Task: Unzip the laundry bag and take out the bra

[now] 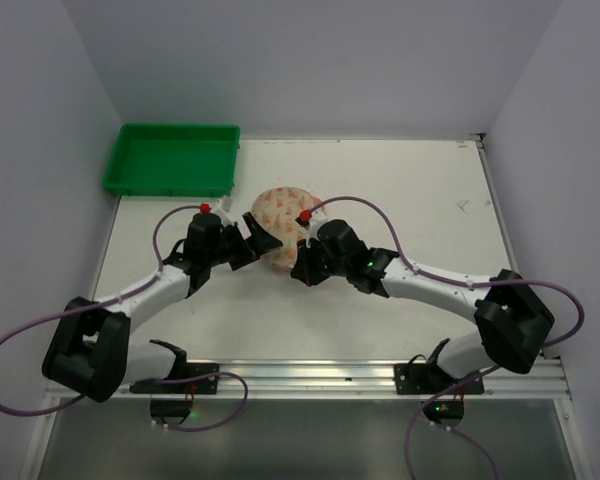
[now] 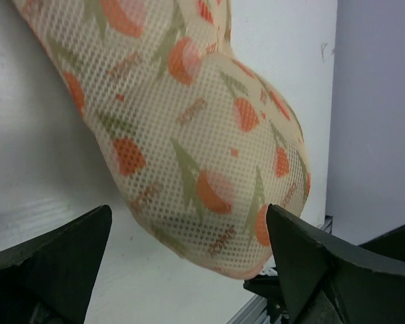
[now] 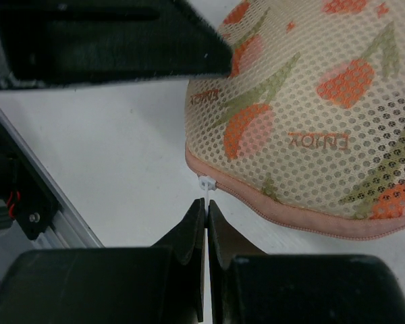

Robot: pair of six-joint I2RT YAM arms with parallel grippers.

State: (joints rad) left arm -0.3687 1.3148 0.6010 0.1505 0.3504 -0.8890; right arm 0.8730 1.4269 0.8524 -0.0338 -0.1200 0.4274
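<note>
The laundry bag's near end was held up off the white tabletop (image 1: 410, 200) by the right claw, a little left of centre and just in front of the green tray (image 1: 170, 160), with both arms reaching in to it from either side. It was zipped: the pink zipper rim (image 3: 304, 221) ran unbroken along the edge I could see, and no gap showed in it. Of the bra I saw nothing. I took it to be inside, though the printed mesh gave no glimpse of anything black.

The left claw (image 1: 258, 240) stood with its fingers (image 2: 61, 260) spread wide, one on each side of the rounded end of the bag, near it but not pressing on the fabric as far as I could tell. To my eye it was placed there to brace the bag, so that it would not shift when the zip was drawn.

The right claw (image 3: 206, 214) had its two fingers pressed flat together low at the bag's edge. The small white zipper pull (image 3: 206, 183) sat right at their tips, its thin tab running down between them, so it looked pinched. That grip made sense as the start of the unzipping. I judged the opening itself not yet begun, and a pull following the curved rim would be needed next.
</note>
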